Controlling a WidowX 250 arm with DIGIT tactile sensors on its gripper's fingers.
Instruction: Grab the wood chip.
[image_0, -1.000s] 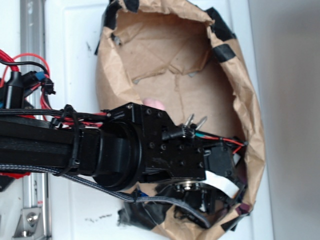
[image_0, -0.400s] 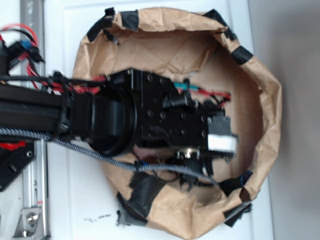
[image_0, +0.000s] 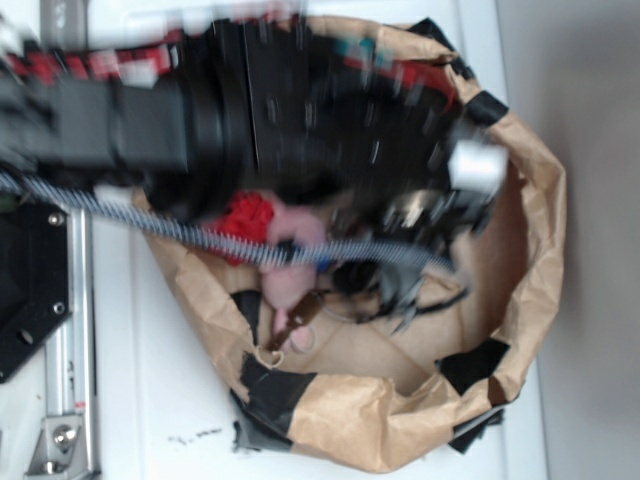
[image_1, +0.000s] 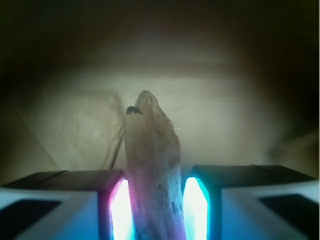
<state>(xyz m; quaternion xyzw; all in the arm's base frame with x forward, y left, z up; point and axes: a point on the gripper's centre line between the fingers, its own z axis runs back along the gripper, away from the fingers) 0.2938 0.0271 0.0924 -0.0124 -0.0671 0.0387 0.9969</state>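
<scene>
A: Since the outside view is smeared with motion, where is the wood chip?

B: The wrist view shows it clearly. The pale tan sliver stands between the two glowing pads of the pincer, pinched at its near end, with the narrower far end and a small dark fleck at its tip pointing out over the brown paper beyond. In the outside view the chip itself cannot be made out; the blurred black arm reaches across the far side of the paper bag.

A: How would it likely handle?

B: It looks thin, dry and rough-grained, so probably very light, stiff and not slippery. A sliver like this could split under a hard squeeze. The pads meet its two long edges low down; that seems a sound hold, though most of its length sticks out unsupported.

A: Anything else in the bag?

B: A red thing, a pink thing and a reddish-brown key fob lie near the left wall.
</scene>
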